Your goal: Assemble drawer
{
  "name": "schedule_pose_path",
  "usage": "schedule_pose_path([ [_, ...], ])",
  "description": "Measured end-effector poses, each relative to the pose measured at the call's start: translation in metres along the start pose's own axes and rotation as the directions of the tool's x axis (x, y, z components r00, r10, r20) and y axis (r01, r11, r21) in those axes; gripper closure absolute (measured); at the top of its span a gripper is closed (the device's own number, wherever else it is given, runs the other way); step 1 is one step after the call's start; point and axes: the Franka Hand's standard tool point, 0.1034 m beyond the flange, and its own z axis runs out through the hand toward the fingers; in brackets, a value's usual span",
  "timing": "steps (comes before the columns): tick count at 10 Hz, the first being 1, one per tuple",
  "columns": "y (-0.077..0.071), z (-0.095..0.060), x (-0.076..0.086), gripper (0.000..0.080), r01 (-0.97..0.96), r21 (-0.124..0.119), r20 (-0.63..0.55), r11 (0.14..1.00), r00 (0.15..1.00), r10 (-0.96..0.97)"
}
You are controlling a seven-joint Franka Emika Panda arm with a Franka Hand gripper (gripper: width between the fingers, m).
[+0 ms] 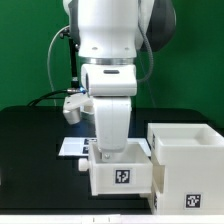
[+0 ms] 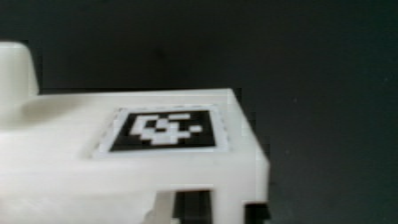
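A low white drawer tray (image 1: 120,172) with a square marker on its front stands at the table's middle. A taller white casing (image 1: 186,158) with a marker low on its front stands against it on the exterior view's right. My gripper (image 1: 110,150) reaches straight down onto the tray's front wall, and its fingertips are hidden there. In the wrist view the tray (image 2: 107,175) and its marker (image 2: 169,131) fill the lower left of the picture. My gripper (image 2: 226,208) has one dark finger (image 2: 196,205) on each side of the white wall and is shut on it. A second tray is not in view.
The marker board (image 1: 73,148) lies flat on the black table behind the tray, on the exterior view's left. The arm's white body (image 1: 110,70) stands over the tray. A green wall closes the back.
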Motion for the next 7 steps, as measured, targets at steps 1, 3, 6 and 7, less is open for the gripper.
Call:
schedule_pose_path([
  [1,-0.0011,0.0015,0.0023,0.0761,0.000,0.004,-0.001,1.000,1.000,0.000],
  [3,-0.0025,0.0036,0.0059,0.0761,0.001,0.008,-0.002,1.000,1.000,0.000],
  [6,0.0022,-0.0016,0.0076,0.0761,-0.018,0.002,0.000,1.000,1.000,0.018],
  [7,0.0037,-0.0048,0.0079,0.0761,-0.017,-0.003,0.001,1.000,1.000,0.017],
])
